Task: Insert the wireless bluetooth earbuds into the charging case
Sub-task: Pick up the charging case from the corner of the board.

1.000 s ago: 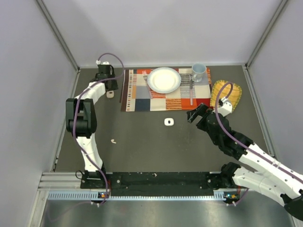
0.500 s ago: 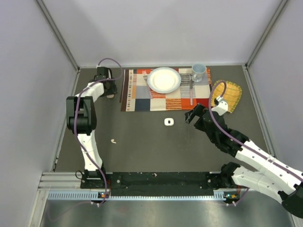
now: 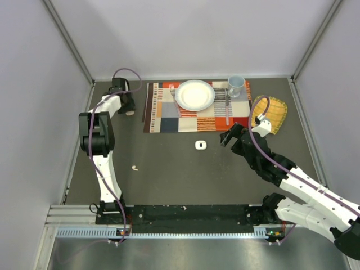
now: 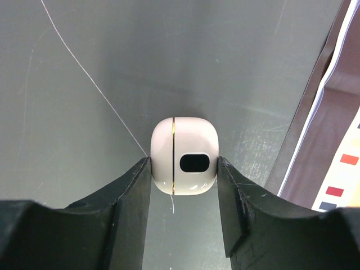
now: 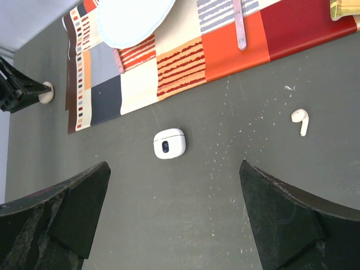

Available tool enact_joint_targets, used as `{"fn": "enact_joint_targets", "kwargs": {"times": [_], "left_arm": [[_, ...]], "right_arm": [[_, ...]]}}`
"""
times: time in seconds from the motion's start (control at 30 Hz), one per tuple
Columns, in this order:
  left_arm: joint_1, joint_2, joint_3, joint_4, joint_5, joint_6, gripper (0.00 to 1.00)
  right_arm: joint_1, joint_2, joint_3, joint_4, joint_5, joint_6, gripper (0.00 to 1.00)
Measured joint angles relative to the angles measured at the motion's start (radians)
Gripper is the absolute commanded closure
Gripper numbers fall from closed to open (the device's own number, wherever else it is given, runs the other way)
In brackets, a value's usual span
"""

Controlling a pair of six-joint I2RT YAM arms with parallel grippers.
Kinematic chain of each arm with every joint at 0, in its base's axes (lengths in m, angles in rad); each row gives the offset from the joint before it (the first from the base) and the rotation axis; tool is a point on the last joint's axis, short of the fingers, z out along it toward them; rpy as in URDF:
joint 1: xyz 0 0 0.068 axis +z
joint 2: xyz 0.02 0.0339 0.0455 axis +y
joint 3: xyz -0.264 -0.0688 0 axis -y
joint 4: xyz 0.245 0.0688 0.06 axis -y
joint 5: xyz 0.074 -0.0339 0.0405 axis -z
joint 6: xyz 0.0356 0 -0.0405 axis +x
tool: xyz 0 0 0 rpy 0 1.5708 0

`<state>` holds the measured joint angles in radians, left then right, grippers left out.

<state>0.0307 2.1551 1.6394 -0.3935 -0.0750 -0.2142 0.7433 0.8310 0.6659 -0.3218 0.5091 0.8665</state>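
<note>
A pale charging case [image 4: 184, 156], marked by a thin gold seam and a dark oval, is seen between the fingers of the left claw [image 4: 184, 169] in the left wrist view. Each finger is pressed against one side of it, so the claw is clamped on this case, which rests on the tabletop [image 3: 169, 180]. In the top view this spot is found at the far left, just beside the left edge of the patterned placemat [image 3: 163, 115]. The left arm is stretched far out from its base, with the elbow raised and the forearm angled toward the far wall.

A white charging case [image 5: 169, 143] is seen lying near the middle of the tabletop, just on the near side of the placemat. The right claw [image 5: 173, 166] is held to its right, with the fingers [image 5: 79, 197] spread wide apart and nothing between them. The right arm is extended diagonally from the near right corner toward the middle.

A white earbud [image 5: 301, 120] is shown on the tabletop to the right of the white case and apart from it. In the top view it is hidden beneath the right claw. A pale earbud [image 3: 134, 167] is seen at the left, well apart from both claws, and its shape is too small to be made out.
</note>
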Motion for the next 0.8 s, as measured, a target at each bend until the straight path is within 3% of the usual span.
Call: {"fn": "enact_joint_targets", "kwargs": {"times": [0.33, 0.8], "left_arm": [[0.006, 0.062, 0.109, -0.058, 0.040, 0.005, 0.53], [0.007, 0.076, 0.130, -0.072, 0.067, 0.007, 0.49]], "right_arm": [[-0.007, -0.007, 0.000, 0.000, -0.006, 0.000, 0.01], [-0.008, -0.019, 0.000, 0.000, -0.015, 0.001, 0.01]]}}
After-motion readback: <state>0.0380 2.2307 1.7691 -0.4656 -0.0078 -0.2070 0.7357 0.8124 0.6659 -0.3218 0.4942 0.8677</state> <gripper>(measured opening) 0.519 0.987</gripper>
